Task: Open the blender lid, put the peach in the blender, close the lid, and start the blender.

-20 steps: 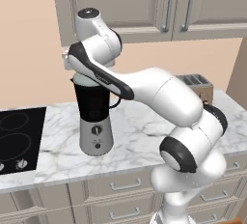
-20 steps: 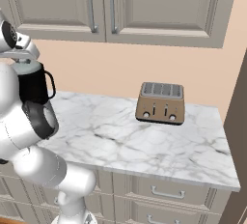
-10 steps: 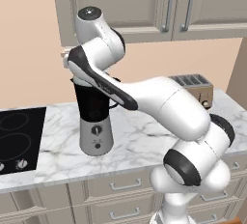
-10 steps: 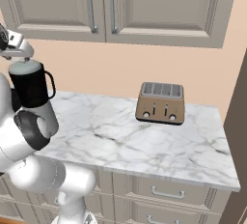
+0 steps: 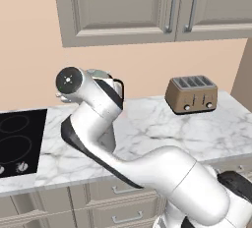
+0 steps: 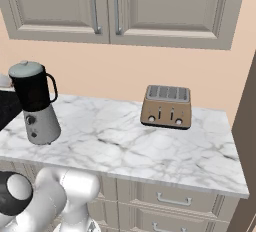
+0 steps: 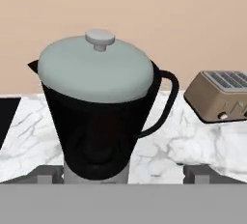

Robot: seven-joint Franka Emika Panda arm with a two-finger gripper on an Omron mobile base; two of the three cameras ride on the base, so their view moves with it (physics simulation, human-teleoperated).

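Tall blender (image 6: 36,107) with a dark near-black jar, side handle and silver tapered base stands upright on the white marbled surface (image 6: 130,146), near its left end just beside the black cooktop (image 5: 17,141); knob and small button on the base face outward toward the robot, so the controls look reachable from the front. Pale grey-green domed lid (image 7: 96,68) with a small round top knob sits square on the jar mouth, covering it rim to rim, apparently seated. Small orange-red peach: not seen anywhere on the open stone; the jar is too dark to see into, so I cannot tell whether it is inside. Gripper (image 7: 120,174): jaws spread wide apart, clamped on nothing, one dark tip on either side of the jar's lower part in the hand view. The hand looks at the jar at a downward slant and from the front, lid above the tips. Judged stage: with the lid on and the hand empty, starting the machine is probably what is left, and that calls for dropping to the base controls. Squat bronze toaster (image 6: 166,107) sits well apart to the right, against the wall, out of the working path.
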